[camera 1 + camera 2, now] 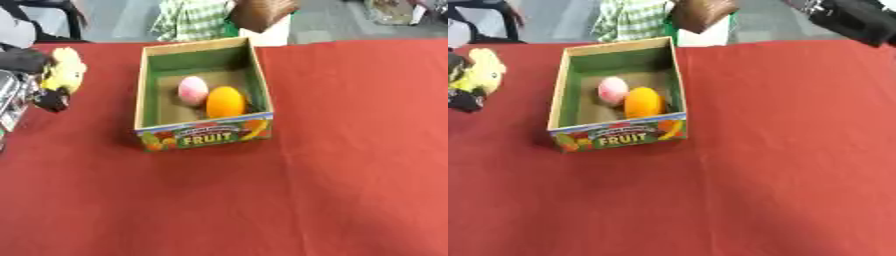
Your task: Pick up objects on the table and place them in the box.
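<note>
A cardboard box (203,134) with green inner walls and a "FRUIT" label on its front stands on the red table, left of the middle. Inside it lie a pink round object (192,89) and an orange round object (226,101), touching each other. At the left edge my left hand (51,99) is curled round a yellow object (65,70), level with the box and apart from its left wall. Only a dark part of my right arm or hand (857,20) shows, in the upper right corner of the right eye view, above the table's far edge.
Red cloth (350,175) covers the whole table in front of and to the right of the box. Beyond the far edge stand a white block (273,34) and a brown thing (262,12), with a checked cloth (188,20) beside them.
</note>
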You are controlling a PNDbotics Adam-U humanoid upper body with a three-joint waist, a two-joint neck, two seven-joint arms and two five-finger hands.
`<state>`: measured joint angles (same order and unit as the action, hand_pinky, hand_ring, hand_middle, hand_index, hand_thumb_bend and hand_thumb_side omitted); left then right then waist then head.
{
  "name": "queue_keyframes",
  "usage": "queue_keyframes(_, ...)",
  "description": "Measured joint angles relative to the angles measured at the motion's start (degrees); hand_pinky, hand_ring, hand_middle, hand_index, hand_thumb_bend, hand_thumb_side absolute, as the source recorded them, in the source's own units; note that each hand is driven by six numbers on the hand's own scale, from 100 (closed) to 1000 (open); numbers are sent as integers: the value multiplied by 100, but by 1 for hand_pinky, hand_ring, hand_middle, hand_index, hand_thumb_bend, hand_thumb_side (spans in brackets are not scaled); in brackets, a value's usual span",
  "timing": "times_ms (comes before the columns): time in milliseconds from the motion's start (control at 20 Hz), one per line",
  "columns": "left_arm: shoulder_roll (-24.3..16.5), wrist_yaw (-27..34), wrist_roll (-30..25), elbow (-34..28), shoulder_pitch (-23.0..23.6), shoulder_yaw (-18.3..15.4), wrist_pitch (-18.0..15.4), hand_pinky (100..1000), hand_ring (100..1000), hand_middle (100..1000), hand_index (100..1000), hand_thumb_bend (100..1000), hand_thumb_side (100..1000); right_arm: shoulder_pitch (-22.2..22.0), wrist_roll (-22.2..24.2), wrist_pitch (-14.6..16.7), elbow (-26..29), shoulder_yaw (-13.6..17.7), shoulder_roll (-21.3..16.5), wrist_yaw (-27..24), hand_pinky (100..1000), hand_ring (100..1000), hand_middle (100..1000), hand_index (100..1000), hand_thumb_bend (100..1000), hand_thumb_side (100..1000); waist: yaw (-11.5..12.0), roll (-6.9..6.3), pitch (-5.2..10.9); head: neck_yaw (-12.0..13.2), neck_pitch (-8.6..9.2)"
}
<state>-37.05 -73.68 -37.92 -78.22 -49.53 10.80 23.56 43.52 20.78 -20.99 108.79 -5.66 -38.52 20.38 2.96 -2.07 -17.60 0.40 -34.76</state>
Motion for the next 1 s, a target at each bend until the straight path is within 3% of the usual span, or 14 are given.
queue_keyframes(450,60,254,52,-621,-450,47,53,100,300,248,302,100,325,1,-41,-41,34,1,0,-11,889,904,812,952,545,1000,13,-26,38,-43,-47)
queue_keyframes(1000,694,604,259,-734,-1021,353,-5,100,300,244,298,100,320,31,-155,-71,137,57,2,-170,892,905,810,954,532,1000,-58,-36,65,-138,-83)
